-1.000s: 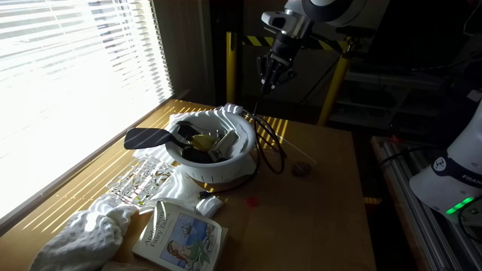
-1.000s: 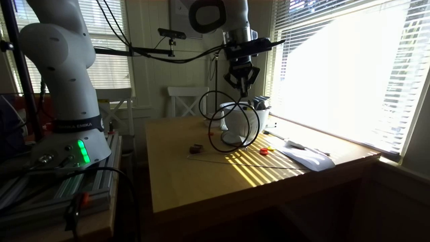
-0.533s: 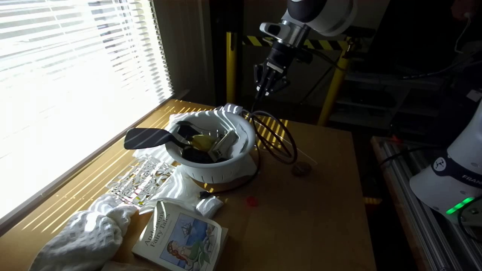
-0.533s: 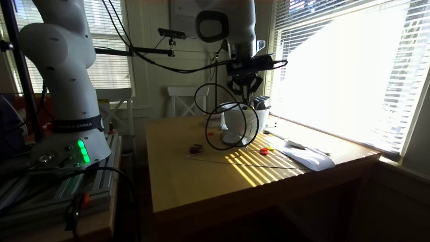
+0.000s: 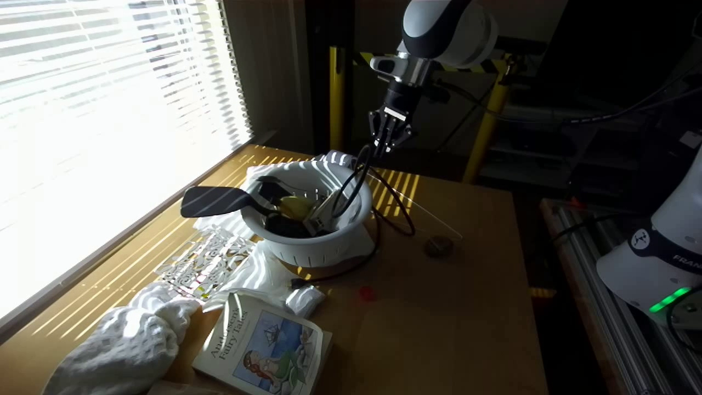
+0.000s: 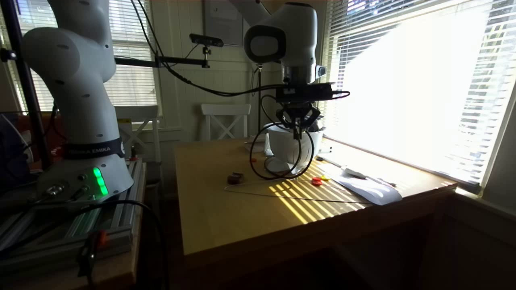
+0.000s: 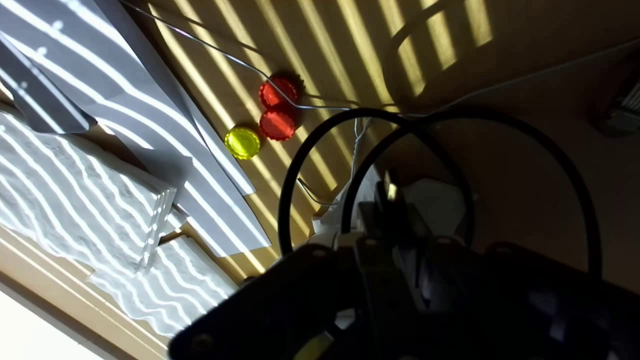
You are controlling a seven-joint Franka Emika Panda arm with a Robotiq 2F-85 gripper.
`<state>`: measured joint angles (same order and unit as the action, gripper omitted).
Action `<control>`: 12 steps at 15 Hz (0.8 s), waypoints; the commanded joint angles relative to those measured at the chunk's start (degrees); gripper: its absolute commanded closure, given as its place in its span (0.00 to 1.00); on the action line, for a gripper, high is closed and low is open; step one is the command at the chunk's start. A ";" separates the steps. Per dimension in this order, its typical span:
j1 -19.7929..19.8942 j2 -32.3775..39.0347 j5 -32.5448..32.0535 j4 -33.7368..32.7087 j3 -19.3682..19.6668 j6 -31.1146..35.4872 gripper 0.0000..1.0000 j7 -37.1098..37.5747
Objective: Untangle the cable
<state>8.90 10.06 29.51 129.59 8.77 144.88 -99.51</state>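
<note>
My gripper (image 5: 379, 149) is above the far side of the table, beside the white bowl; it also shows in an exterior view (image 6: 297, 135). In the wrist view its fingers (image 7: 367, 220) are shut on the black cable (image 7: 285, 210), and a dark end with a shiny metal bit sticks out between the tips. The cable hangs in crossing loops below the gripper in both exterior views. In an exterior view a loop hangs in front of or over the bowl's rim. The cable's plug end (image 5: 298, 283) lies on the table near the book. The exact grip point is dark.
A white bowl (image 5: 312, 255) holds utensils, with a black spatula (image 5: 214, 202) jutting out. A book (image 5: 269, 345), white cloth (image 5: 126, 345) and plastic bags lie near the window. Red caps (image 7: 277, 124), a yellow cap (image 7: 242, 142), thin wire and paper (image 6: 371, 189) lie nearby.
My gripper has moved down and a little toward the window, still holding the cable. The hanging loops have swung, and one loop now hangs over the bowl in an exterior view.
</note>
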 commanded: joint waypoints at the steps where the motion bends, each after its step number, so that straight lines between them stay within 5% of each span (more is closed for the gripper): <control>1: -3.67 -4.48 -15.78 3.19 6.16 -5.55 0.96 9.30; 7: -3.38 -12.34 -43.19 4.87 11.61 -11.92 0.96 24.19; 8: 0.30 -13.66 -47.70 4.99 8.80 -13.65 0.96 27.59; 12: 3.34 -17.46 -60.74 4.22 8.06 -18.93 0.96 40.57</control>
<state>9.90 -3.35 -23.45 133.26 18.56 130.08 -66.85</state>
